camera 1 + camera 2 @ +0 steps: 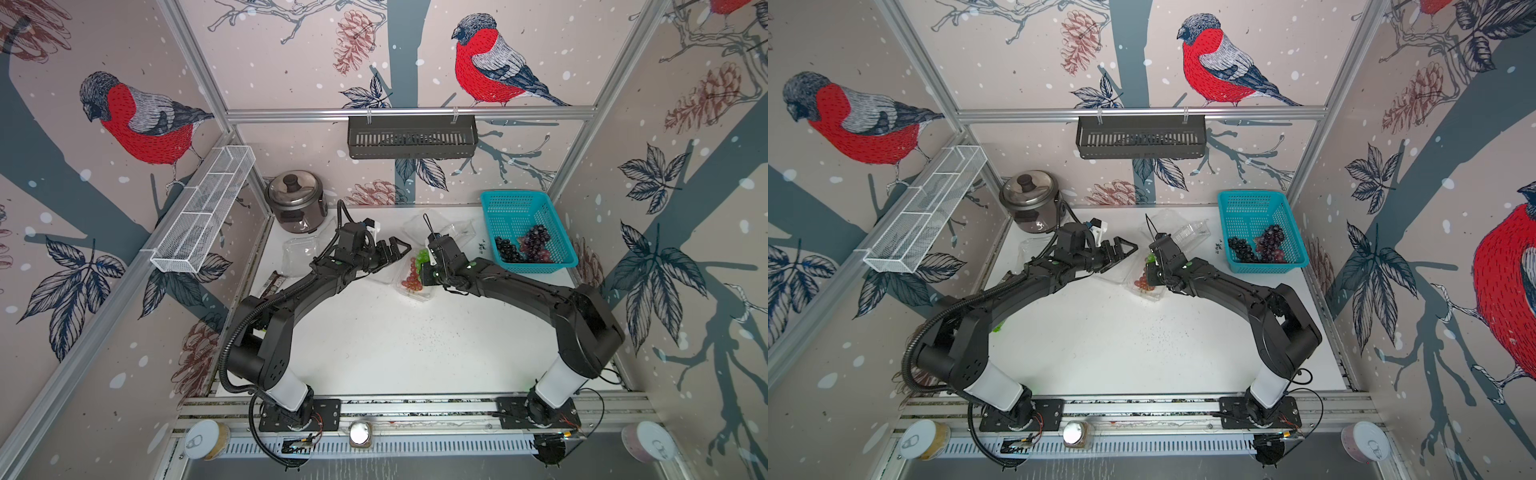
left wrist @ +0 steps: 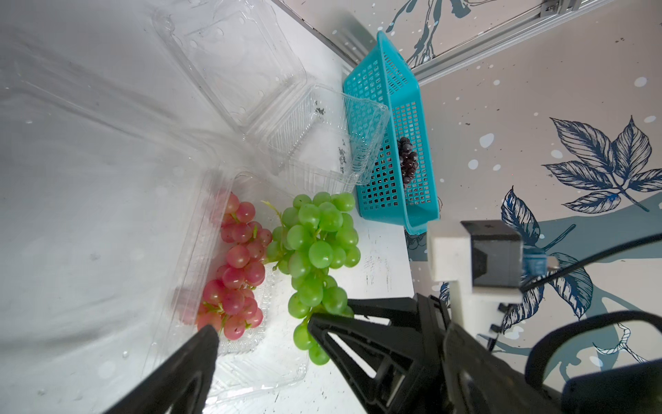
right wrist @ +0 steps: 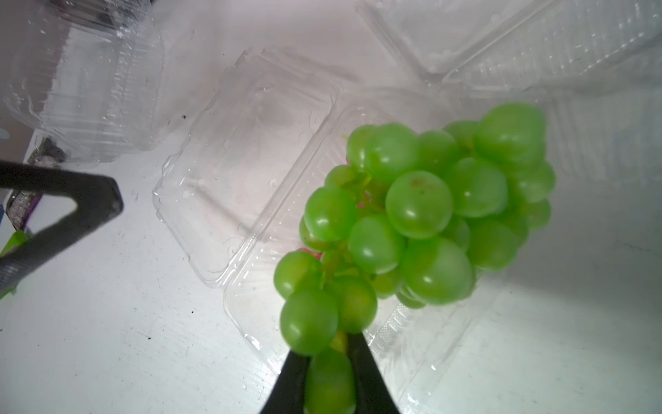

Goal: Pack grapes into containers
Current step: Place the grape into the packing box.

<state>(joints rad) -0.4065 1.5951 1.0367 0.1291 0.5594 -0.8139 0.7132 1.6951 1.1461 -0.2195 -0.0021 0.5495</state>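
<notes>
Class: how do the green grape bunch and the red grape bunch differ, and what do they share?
Colour: the green bunch is green, the red bunch pinkish red. State: the right pincer holds the green bunch; the red bunch lies ungripped in an open clear container. Both are small, glossy clusters.

No text legible; print on the wrapper point(image 1: 273, 284) seems blurred.

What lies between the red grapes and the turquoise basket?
The green bunch, held by the right gripper, hangs between them; the left wrist view shows this.
</notes>
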